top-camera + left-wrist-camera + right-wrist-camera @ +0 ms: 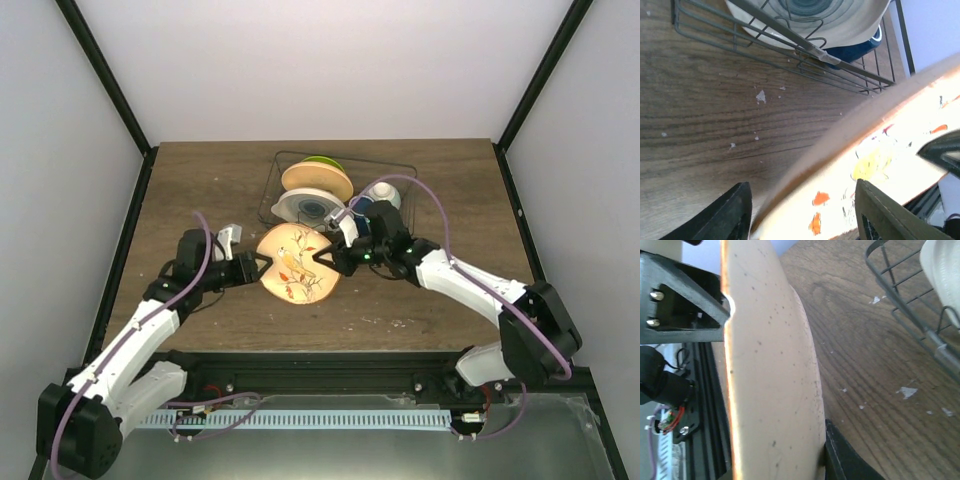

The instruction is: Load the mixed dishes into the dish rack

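A peach-orange plate (297, 262) with a bird picture on its face is held on edge above the table, in front of the dish rack (268, 192). My right gripper (328, 258) is shut on its right rim; in the right wrist view one finger (842, 457) presses the plate's peach underside (770, 370). My left gripper (262, 265) is open, its jaws spread wide astride the plate's left rim (840, 165). In the rack stand a lime-green plate (322, 161), a tan plate (316, 180), a cream plate with blue-grey rings (305, 207), a dark blue mug (364, 206) and a pale bowl (386, 192).
The rack's wire wall (765, 55) lies just beyond the held plate, and it also shows in the right wrist view (900, 295). Wooden table (200, 190) is bounded by a dark frame and white walls. Small white flecks (760, 96) lie on the wood.
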